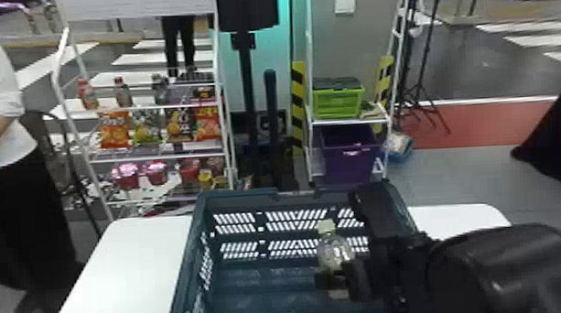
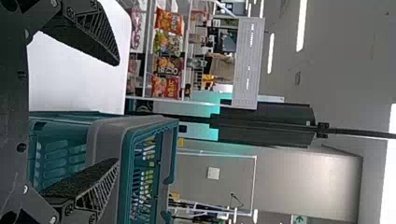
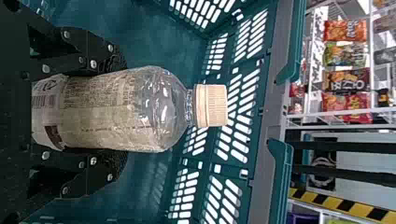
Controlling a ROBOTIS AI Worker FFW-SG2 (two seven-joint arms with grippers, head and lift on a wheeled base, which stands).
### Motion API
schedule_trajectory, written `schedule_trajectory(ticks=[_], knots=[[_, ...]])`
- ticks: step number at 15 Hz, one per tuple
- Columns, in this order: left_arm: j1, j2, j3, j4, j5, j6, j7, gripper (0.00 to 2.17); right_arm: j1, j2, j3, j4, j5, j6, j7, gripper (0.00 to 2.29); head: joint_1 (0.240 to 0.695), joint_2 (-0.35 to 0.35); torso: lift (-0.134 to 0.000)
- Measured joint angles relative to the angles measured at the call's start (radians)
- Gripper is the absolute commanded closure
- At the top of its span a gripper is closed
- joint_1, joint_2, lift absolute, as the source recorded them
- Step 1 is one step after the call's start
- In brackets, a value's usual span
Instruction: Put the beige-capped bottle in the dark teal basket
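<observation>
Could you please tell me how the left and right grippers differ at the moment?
The left gripper holds nothing and has its jaws spread well apart, while the right gripper has its jaws closed on both sides of the beige-capped bottle. The right gripper is over the inside of the basket; the left gripper has the white table beyond its jaws. Both are black with two jaws.

Shop-like space: white rack (image 1: 133, 159) holding snack bags (image 1: 114, 130), drink bottles (image 1: 123, 94).

Bottle (image 1: 334, 251) inside basket (image 1: 240, 202), basket on table (image 1: 129, 267)
</observation>
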Motion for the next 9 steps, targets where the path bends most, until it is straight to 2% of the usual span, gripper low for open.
schedule_trajectory(ticks=[4,6,8,9], knots=[[-0.002,0.003,0.004,0.003,0.008,0.000,-0.002,0.16,-0.072,0.026,0.010,0.139,-0.014,0.036,-0.017,2.03,0.499,0.000,0.000],[-0.004,0.004,0.009,0.005,0.011,0.002,-0.002,0.16,-0.095,0.029,0.011,0.200,-0.014,0.037,-0.017,1.99,0.499,0.000,0.000],[-0.005,0.004,0.015,0.008,0.017,0.001,-0.004,0.16,-0.113,0.029,0.014,0.248,-0.013,0.033,-0.017,1.86,0.499,0.000,0.000],[-0.006,0.004,0.017,0.010,0.018,0.001,-0.005,0.16,-0.121,0.029,0.018,0.268,-0.014,0.029,-0.017,1.52,0.499,0.000,0.000]])
